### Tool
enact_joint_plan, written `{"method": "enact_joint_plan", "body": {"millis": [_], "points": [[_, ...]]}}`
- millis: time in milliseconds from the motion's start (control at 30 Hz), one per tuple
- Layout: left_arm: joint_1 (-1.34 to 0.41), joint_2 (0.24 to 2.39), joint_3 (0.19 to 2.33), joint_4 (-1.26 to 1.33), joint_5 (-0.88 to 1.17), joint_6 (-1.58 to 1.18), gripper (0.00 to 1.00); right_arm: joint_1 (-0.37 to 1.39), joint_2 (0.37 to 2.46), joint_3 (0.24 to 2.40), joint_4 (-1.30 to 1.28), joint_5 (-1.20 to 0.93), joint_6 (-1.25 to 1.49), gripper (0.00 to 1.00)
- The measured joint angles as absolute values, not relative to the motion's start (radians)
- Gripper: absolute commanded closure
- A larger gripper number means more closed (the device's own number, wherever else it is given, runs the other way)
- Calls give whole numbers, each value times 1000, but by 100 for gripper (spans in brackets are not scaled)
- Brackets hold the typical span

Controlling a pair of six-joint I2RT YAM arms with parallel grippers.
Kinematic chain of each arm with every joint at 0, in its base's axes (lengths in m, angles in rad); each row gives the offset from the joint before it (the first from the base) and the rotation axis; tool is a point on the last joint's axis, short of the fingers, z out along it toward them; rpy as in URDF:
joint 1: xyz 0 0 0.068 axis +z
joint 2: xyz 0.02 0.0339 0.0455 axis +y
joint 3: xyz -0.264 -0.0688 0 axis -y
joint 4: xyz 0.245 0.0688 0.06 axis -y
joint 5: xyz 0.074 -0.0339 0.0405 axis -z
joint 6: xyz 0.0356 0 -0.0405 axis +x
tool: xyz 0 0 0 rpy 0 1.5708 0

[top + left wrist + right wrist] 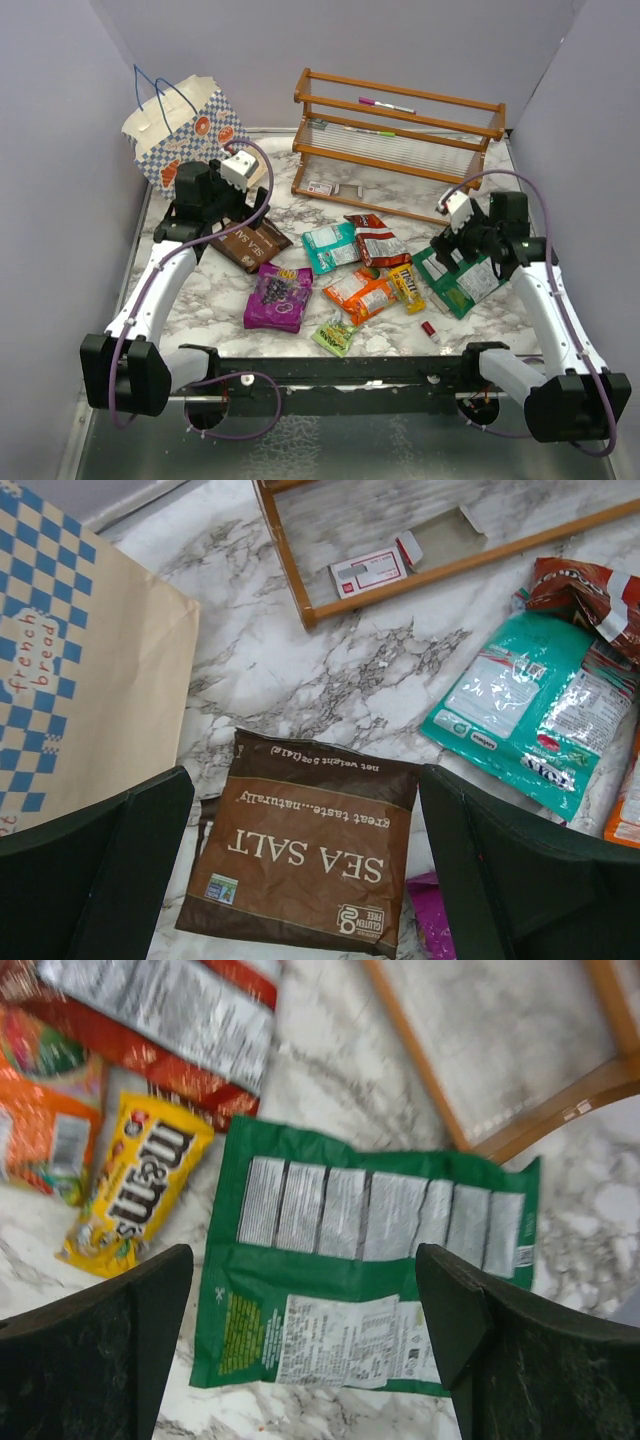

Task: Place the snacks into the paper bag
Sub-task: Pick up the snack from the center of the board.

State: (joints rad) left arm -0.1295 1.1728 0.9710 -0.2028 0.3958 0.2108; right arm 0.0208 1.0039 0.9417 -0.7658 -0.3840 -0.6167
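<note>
left gripper (pixel 305 773): spread; crinkly brown packet (pixel 305 865) below; paper bag (pixel 90 680) edge left
right gripper (pixel 303 1250): spread; flat green multipack (pixel 370 1260) below

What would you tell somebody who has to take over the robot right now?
The left gripper is open and holds nothing, above the brown sea salt packet.
The right gripper is open and holds nothing, above the green multipack.
The paper bag is at the far left corner.
Done: no snack can be seen in the bag.
Left: all eight. The purple packet, teal packet, red packet, orange packet, yellow M&M's packet and small light-green packet also lie on the marble table.
</note>
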Motion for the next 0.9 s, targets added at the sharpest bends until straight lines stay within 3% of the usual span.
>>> {"method": "enact_joint_plan", "body": {"millis": [233,900], "points": [[-166,1190,950,-196,396,223,1,21,1073,764,-772,-296,-728,19],[-259,1204,922,-179,369,283,1,158,1269,738,-616,-323,-650,30]]}}
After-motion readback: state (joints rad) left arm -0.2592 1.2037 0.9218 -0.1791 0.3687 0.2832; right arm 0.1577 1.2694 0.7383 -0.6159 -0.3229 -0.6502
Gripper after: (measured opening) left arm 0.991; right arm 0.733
